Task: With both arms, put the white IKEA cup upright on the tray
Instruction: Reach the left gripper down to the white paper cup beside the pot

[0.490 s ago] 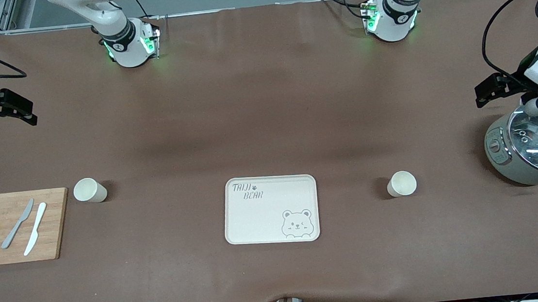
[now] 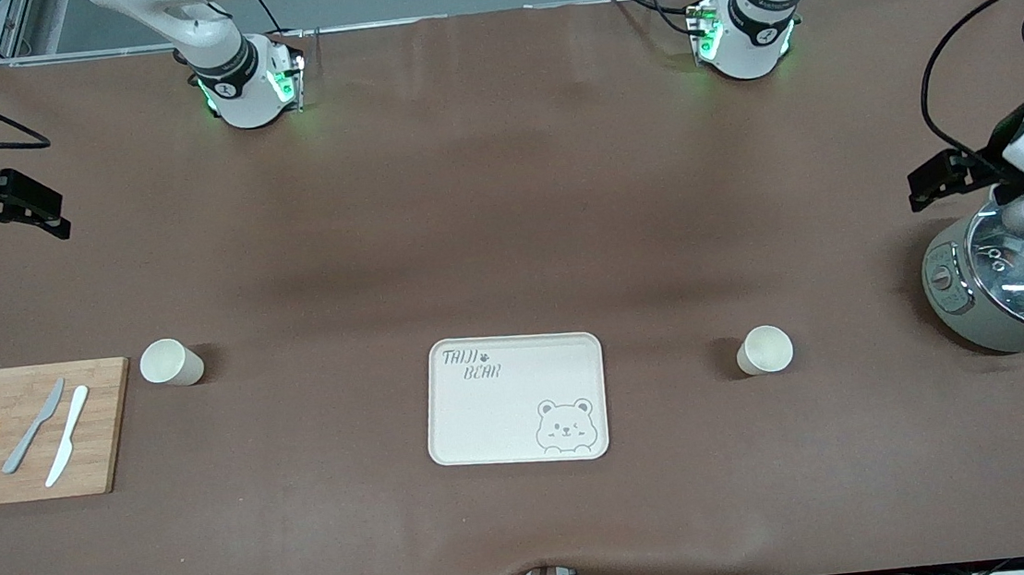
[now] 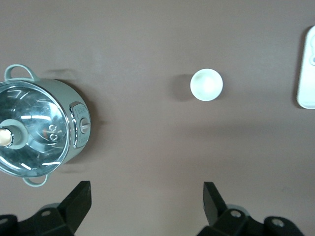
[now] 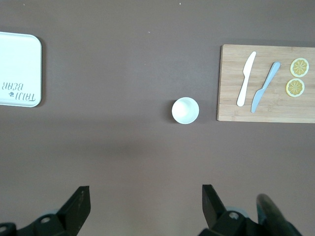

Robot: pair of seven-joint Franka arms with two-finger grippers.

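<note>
Cream rectangular tray with rounded corners, grey "TAIJI BEAR" lettering and bear-face drawing, flat at lower centre of the front view, nothing on it. Two white cups stand upright on the brown surface: one cup at centre-left, another cup at centre-right.

Grey hand-drawn lettering reading "TAIJI BEAR" is printed on the cream tray, set in two lines, with "TAIJI" above and "BEAR" below it. In the front view the lettering is found at about 10 o'clock from the tray's middle, while a bear-face drawing is placed at about 4 o'clock. A small paw mark is seen just after "TAIJI". In the right wrist view the same words are seen upside down near the tray's edge. Markings are visible on the pot's control panel but cannot be read.
</note>
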